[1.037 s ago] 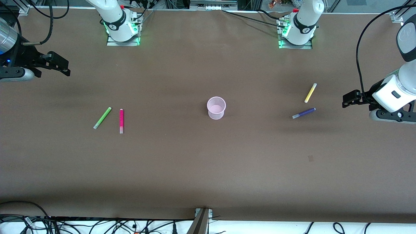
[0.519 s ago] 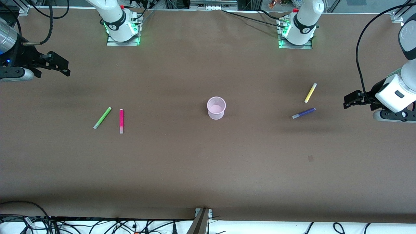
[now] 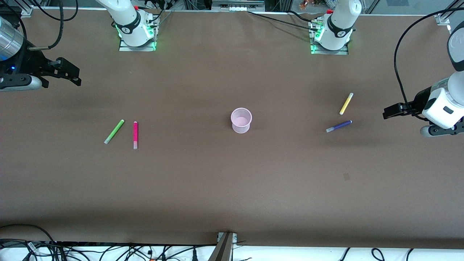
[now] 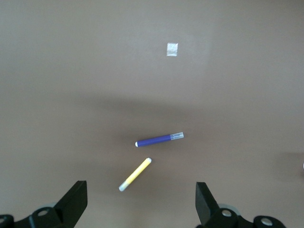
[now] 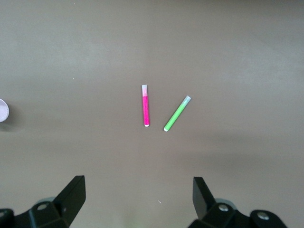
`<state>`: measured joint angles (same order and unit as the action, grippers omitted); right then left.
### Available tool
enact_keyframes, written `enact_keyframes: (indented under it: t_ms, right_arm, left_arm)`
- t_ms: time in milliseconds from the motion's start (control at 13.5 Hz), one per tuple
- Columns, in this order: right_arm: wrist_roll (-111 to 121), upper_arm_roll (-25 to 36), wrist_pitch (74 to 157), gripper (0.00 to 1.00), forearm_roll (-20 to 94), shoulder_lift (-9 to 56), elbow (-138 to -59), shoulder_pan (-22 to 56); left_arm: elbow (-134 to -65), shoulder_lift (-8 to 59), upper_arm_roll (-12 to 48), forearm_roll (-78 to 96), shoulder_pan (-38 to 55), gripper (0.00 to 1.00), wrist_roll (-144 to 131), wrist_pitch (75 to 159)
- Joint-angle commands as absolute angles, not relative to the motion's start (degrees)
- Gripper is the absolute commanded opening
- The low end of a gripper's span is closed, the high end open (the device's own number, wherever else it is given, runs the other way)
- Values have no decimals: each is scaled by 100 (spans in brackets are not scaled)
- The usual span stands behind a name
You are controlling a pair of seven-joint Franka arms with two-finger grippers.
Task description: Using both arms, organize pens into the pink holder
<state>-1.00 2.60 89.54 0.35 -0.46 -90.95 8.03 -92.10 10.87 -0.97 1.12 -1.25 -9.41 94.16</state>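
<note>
The pink holder (image 3: 241, 120) stands upright in the middle of the table. The green pen (image 3: 114, 131) and the magenta pen (image 3: 135, 135) lie side by side toward the right arm's end. They also show in the right wrist view: green (image 5: 176, 113), magenta (image 5: 146, 106). The yellow pen (image 3: 346, 103) and the purple pen (image 3: 339, 126) lie toward the left arm's end, and show in the left wrist view: yellow (image 4: 135, 174), purple (image 4: 159, 139). My left gripper (image 3: 388, 111) (image 4: 141, 204) is open and empty, in the air beside its two pens. My right gripper (image 3: 72, 74) (image 5: 137, 199) is open and empty, over the table's end.
A small pale patch (image 3: 346, 176) (image 4: 172, 49) is on the brown table cover, nearer the front camera than the purple pen. The two arm bases (image 3: 136, 29) (image 3: 331, 30) stand at the table's back edge. Cables lie along the front edge.
The left arm's wrist has turned a little, its gripper staying beside the yellow and purple pens. The right gripper has crept slightly toward the green pen. The pens and holder have not moved.
</note>
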Motion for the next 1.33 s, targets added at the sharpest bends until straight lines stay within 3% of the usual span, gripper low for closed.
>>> enact_keyframes:
  t_ms: [0,444,815,1259]
  right_arm:
    - [-123,272,8965,100,53,-105,-9097,826]
    - [-123,272,8930,100,44,-105,-9097,826]
    - [-132,281,8938,100,44,-105,-9097,817]
    - [-141,290,8965,100,44,-105,-9097,817]
  left_arm:
    - [-9368,1213,-105,211,-176,100,-1658,9422]
    - [-10351,1090,-62,211,-167,100,-3908,10202]
    - [-11643,984,-62,211,-176,100,-5585,12037]
    - [-11742,1449,-62,211,-114,100,-6749,12304]
